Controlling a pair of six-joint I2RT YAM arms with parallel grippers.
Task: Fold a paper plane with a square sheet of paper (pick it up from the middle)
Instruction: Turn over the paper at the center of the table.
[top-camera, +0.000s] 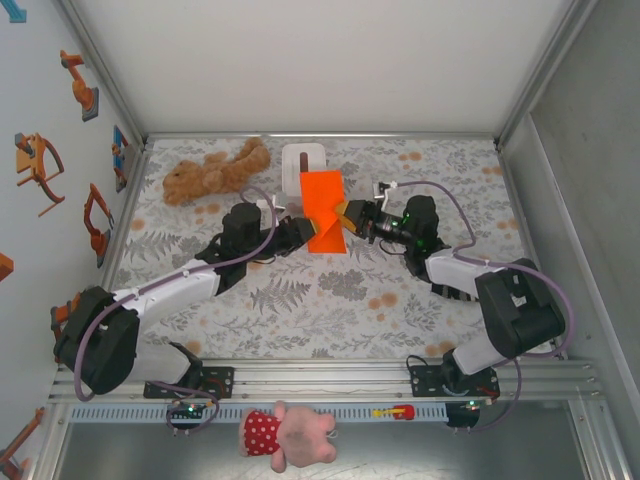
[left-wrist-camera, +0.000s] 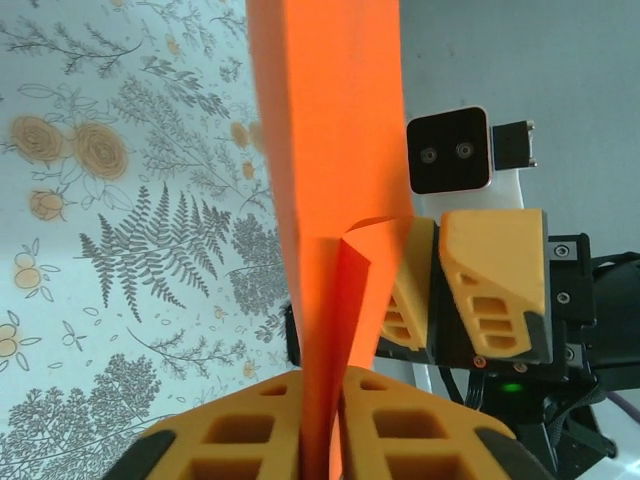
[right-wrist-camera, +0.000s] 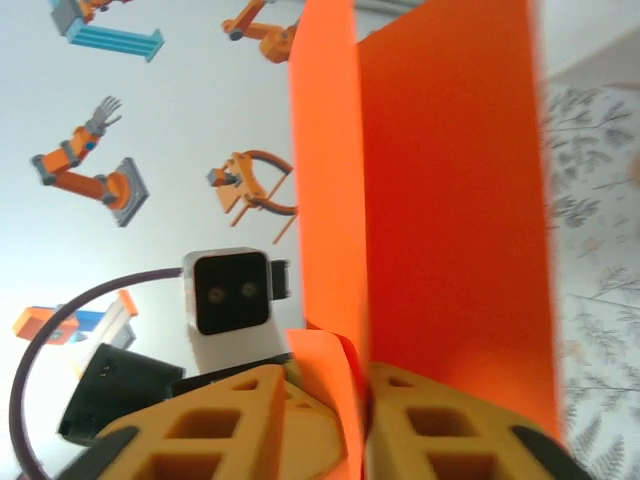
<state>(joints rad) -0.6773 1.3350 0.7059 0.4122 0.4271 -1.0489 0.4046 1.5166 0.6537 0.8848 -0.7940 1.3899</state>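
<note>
The bright orange sheet of paper (top-camera: 322, 205) is held up above the middle of the table, folded into layers with a bent flap at its lower edge. My left gripper (top-camera: 303, 232) reaches it from the left. In the left wrist view its jaws (left-wrist-camera: 322, 385) are shut on the paper's (left-wrist-camera: 330, 150) lower edge. My right gripper (top-camera: 347, 215) meets the sheet from the right. Its fingers (right-wrist-camera: 325, 380) stand slightly open, with the paper (right-wrist-camera: 450, 200) resting against one finger and a gap to the other.
A white tissue box (top-camera: 303, 158) stands just behind the paper, and a brown teddy bear (top-camera: 215, 170) lies at the back left. A pink plush toy (top-camera: 288, 435) lies in front of the arm bases. Walls enclose the flowered table (top-camera: 330, 300).
</note>
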